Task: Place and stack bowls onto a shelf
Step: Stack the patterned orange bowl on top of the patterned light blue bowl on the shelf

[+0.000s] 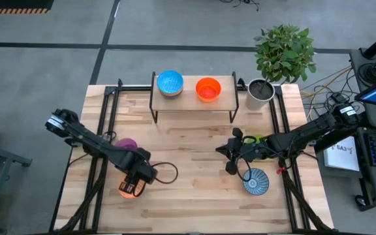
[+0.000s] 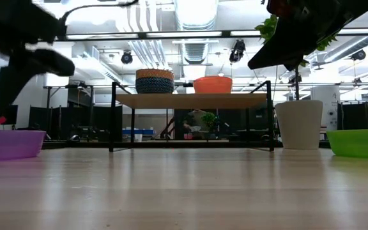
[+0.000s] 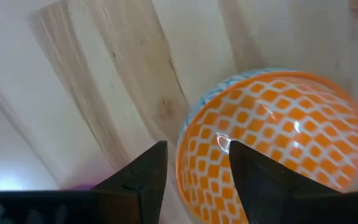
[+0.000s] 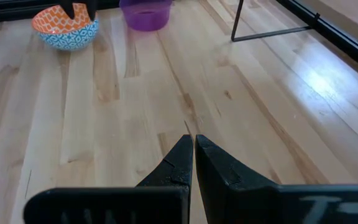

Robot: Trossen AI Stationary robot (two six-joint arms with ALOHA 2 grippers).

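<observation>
The patterned orange bowl (image 1: 130,188) sits on the table near its left front. My left gripper (image 3: 194,177) is open above it. One finger stands inside the rim (image 3: 184,155) and one outside, without touching it that I can see. The purple bowl (image 1: 126,143) rests just beyond. My right gripper (image 4: 193,149) is shut and hovers over bare wood mid-table (image 1: 232,153). Next to it are the green bowl (image 1: 258,140) and the blue-white striped bowl (image 1: 255,181). On the shelf (image 1: 191,98) stand a blue bowl stack (image 1: 170,83) and the red-orange bowl (image 1: 208,89).
A grey plant pot (image 1: 260,93) with a leafy plant stands right of the shelf. The shelf's right end (image 1: 228,88) is bare. Black frame rails (image 1: 103,130) run along the table's left and right sides. A cable loop (image 1: 167,172) lies near my left gripper.
</observation>
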